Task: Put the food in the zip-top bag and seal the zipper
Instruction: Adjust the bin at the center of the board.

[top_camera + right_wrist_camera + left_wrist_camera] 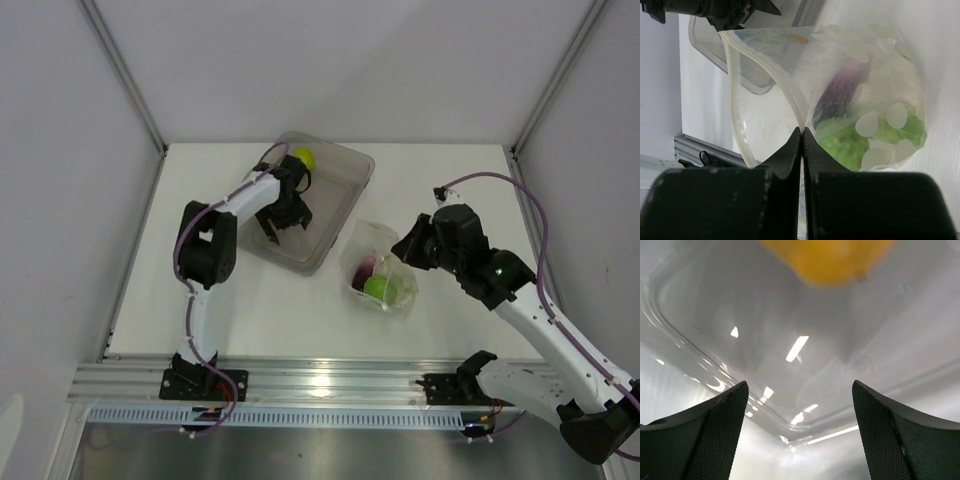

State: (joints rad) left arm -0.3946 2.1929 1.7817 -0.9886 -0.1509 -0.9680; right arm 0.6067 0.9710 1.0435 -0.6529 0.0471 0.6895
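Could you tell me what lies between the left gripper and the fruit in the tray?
Only bare tray floor between left gripper and fruit; the left wrist view shows it.

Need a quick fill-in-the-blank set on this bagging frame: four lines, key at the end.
1. The right gripper has its jaws ____ on the rim of the clear crinkly plastic zip-top bag.
2. The left gripper hangs with jaws ____ over the grey translucent rigid plastic tray.
3. The round yellowish toy fruit lies in the ____.
4. Inside the bag, beside a green toy fruit, lies a dark ____ eggplant-like piece.
Missing words: shut, open, tray, purple.
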